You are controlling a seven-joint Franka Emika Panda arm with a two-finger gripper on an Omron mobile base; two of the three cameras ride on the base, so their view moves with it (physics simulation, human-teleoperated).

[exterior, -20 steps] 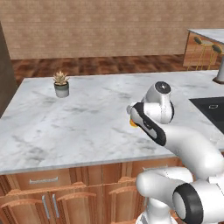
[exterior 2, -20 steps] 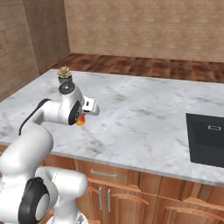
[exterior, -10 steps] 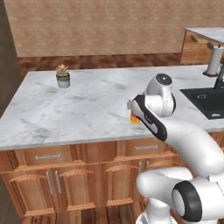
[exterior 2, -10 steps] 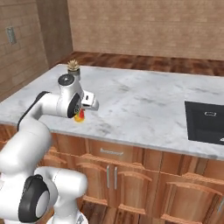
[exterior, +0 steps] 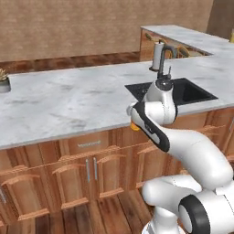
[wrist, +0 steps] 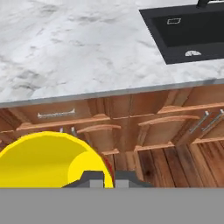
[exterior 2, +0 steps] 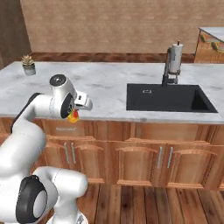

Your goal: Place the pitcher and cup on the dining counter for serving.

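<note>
Hand view: the cup [wrist: 48, 159] sits right at the bottom edge w/ its yellow rim and inside facing the cam, red mark just visible on its right side. The gripper [wrist: 104, 178] has its finger tips drawn together over the cup's rim, so I read it as clamped on the cup wall. Below it: wooden cabinet fronts [wrist: 131, 118] and plank floor, i.e. the cup hangs off the front edge of the sink counter [wrist: 65, 48], not over the slab.

Left base view: whole pic has shifted vs 1 s ago. The plant pot [exterior: 3, 84] has slid from mid-counter out to the far left edge, and the sink [exterior: 171, 91] plus faucet and paper-towel roll [exterior: 157, 55] have come into frame. That's the base driving along the counter front, not things moving. The arm pose looks approx the same throughout, orange-yellow of the cup peeking under the wrist [exterior: 135, 125].

Right base view: same story, the cup [exterior 2: 73, 116] tucked under the hand just off the counter's front edge, pot at the far left corner.

Meaning: I'm in transport phase, cup in hand, heading toward the dining counter. Another marble top shows at the far right; can't confirm it's the dining one. Pitcher placement not confirmable from these views. Cup leg approx half done by my judgement.
</note>
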